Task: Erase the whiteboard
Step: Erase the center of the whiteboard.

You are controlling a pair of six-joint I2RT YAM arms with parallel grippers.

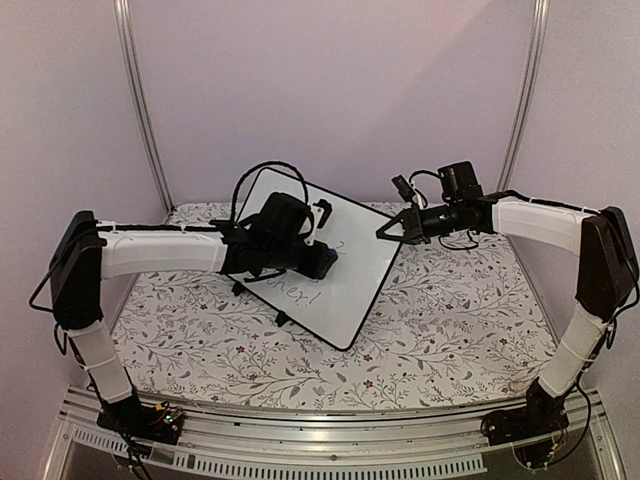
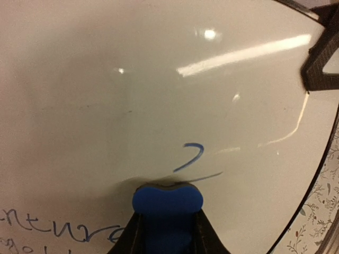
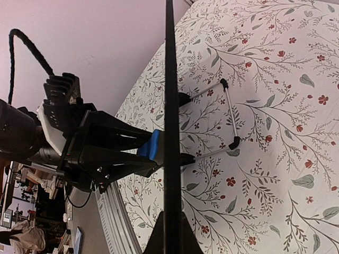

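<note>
One edge of the whiteboard (image 1: 355, 265) sits pinched in right fingers (image 1: 394, 229).

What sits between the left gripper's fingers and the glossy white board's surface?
A small blue eraser, clamped in the left gripper, pressed against the black-framed whiteboard; the left wrist view shows it.

Left arm (image 1: 160, 250): forearm level, reaching inward.
Left gripper (image 1: 328, 264): clamped on the eraser.
Right arm (image 1: 540, 222): stretched inward.
Right gripper (image 1: 388, 231): pinched closed.
</note>
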